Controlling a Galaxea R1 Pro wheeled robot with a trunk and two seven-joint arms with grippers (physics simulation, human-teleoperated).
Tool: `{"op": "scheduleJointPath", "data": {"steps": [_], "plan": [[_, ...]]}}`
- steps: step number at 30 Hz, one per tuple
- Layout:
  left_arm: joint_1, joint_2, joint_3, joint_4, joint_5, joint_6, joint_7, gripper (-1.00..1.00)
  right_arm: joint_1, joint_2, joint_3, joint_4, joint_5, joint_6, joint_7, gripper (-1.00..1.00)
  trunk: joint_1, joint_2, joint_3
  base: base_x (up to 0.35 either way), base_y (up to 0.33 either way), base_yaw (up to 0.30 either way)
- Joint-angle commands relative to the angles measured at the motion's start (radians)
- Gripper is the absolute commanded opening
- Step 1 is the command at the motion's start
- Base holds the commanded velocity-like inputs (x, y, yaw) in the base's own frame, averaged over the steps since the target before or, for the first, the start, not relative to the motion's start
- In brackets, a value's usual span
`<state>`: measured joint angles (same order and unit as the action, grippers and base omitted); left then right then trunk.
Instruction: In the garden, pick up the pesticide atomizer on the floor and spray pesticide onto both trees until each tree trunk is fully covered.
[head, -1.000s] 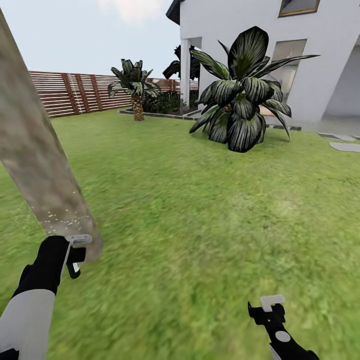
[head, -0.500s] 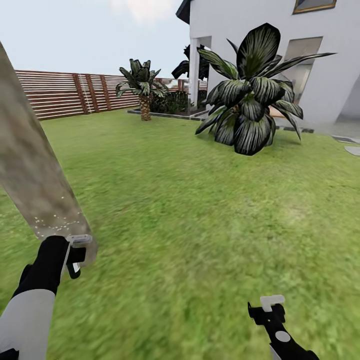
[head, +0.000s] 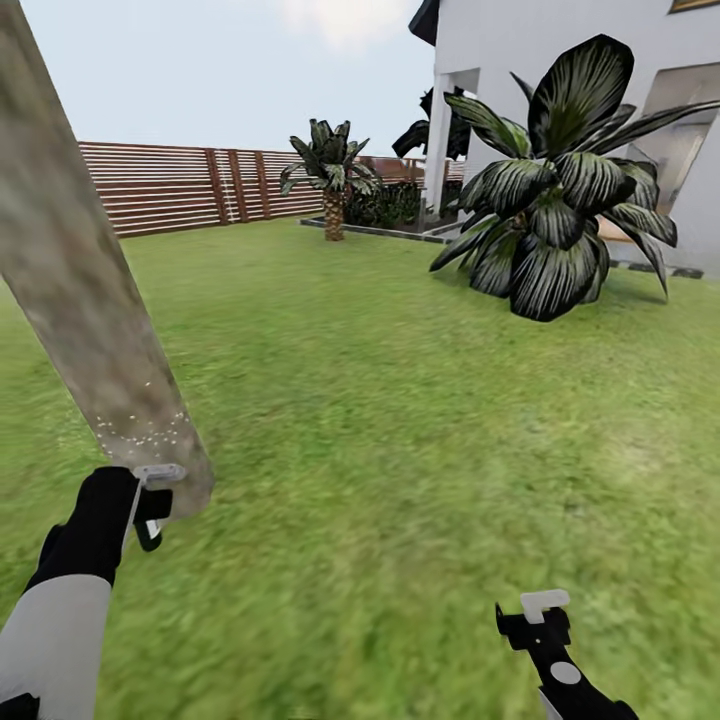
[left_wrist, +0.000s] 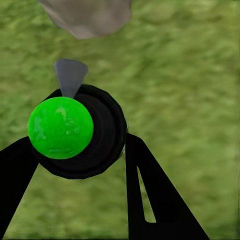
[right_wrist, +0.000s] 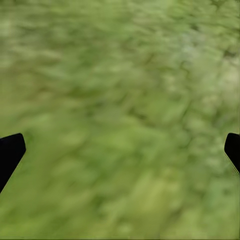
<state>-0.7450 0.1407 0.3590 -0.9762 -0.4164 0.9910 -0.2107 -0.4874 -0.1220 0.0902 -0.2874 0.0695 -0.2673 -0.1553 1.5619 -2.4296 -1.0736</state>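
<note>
The tree trunk (head: 70, 270), thick and mottled grey-brown, leans across the left of the head view, with white specks near its base. My left gripper (head: 150, 505) sits right at that base, shut on the pesticide atomizer (head: 152, 535). In the left wrist view the atomizer (left_wrist: 61, 127) shows a bright green ball in a black ring between my black fingers (left_wrist: 150, 200). Its grey nozzle points at the trunk's foot (left_wrist: 87, 17). My right gripper (head: 535, 615) hangs open over grass at the lower right, its fingertips wide apart (right_wrist: 120, 152).
Lawn (head: 400, 400) stretches ahead. A big dark broad-leaved plant (head: 560, 230) stands at the right in front of a white house (head: 560, 70). A short palm (head: 330, 175) and a brown slat fence (head: 180, 185) line the back.
The whole view has swung left, so the plant, palm, fence and trunk sit further right in the picture. Both arms keep their places in it. The left gripper still holds the atomizer.
</note>
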Motion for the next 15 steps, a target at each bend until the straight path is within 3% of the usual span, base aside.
{"op": "scheduleJointPath", "data": {"steps": [1,9,15], "plan": [[-0.003,-0.001,0.002,-0.001,-0.012,0.004,-0.011,-1.00,0.000,-0.001,0.008,0.001,0.007,0.000,-0.010,1.00,0.000,0.000,-0.001,0.079,-0.264,0.123],[-0.024,-0.004,-0.004,-0.003,-0.010,0.010,-0.013,-1.00,0.000,-0.004,0.007,0.002,0.007,0.000,-0.012,1.00,0.000,0.000,-0.001,0.209,-0.145,0.018],[-0.069,-0.003,-0.006,-0.018,-0.014,0.015,-0.013,-1.00,0.000,-0.003,0.008,0.001,0.007,0.000,-0.011,1.00,0.000,0.000,-0.001,0.030,-0.004,0.025]]}}
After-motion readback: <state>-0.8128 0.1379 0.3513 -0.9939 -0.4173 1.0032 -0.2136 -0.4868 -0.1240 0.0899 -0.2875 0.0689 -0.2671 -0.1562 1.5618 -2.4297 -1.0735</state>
